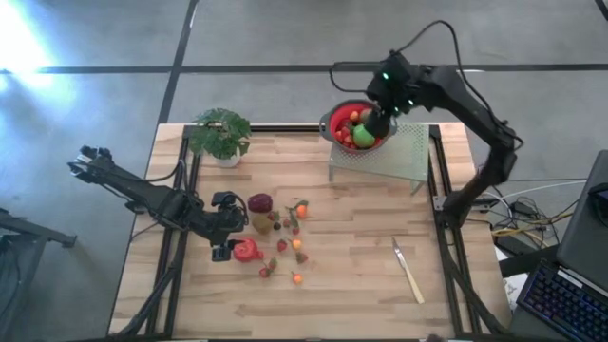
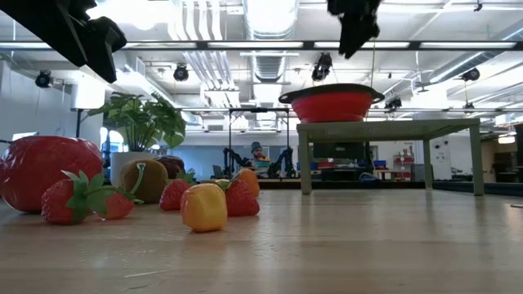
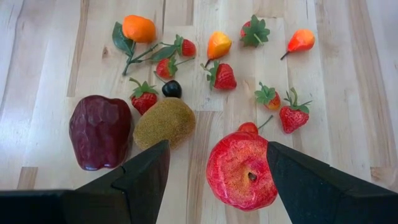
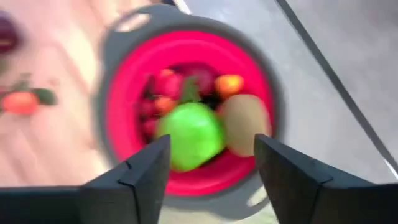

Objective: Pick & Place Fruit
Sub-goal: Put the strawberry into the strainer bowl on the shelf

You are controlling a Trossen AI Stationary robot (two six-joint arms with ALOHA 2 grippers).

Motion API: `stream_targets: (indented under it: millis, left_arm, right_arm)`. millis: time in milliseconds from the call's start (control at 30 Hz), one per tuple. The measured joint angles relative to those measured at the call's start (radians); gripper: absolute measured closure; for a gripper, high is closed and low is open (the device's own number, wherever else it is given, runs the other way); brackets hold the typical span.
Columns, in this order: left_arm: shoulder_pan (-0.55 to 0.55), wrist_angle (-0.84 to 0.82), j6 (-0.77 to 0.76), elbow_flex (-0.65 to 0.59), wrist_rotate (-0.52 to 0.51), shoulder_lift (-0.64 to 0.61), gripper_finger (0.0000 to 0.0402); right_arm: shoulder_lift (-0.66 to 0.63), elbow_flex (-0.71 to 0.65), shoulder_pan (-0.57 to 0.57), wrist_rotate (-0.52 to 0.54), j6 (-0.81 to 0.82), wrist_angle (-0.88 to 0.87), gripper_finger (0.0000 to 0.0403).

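Note:
Several small toy fruits lie loose on the wooden table: a magenta-red fist-sized fruit, a dark red apple, a brown kiwi, strawberries and orange pieces. My left gripper hangs open above the magenta-red fruit, one finger to each side of it in the wrist view, touching nothing. My right gripper is open and empty, high over the red bowl. The bowl holds a green fruit, a kiwi and small red and orange fruits.
The bowl stands on a pale green perforated stand at the table's far right. A leafy potted plant is at the far left. A pale-handled knife lies near the right front. Bare wood stretches between the fruit pile and the knife.

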Motion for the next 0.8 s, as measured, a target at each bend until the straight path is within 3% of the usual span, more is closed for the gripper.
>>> stream_targets:
  millis: [200, 533, 800]
  left_arm:
    - [0.0, 0.0, 0.0, 0.0, 0.0, 0.0, 0.0128]
    - [0.0, 0.0, 0.0, 0.0, 0.0, 0.0, 0.0128]
    - [0.0, 0.0, 0.0, 0.0, 0.0, 0.0, 0.0128]
  right_arm:
    - [-0.215, -0.272, 0.176, -0.097, 0.04, 0.14, 0.0256]
    - [-0.65, -0.784, 0.369, -0.099, 0.095, 0.482, 0.0381]
    - [-0.887, -1.024, 0.373, -0.099, 0.026, 0.567, 0.0391]
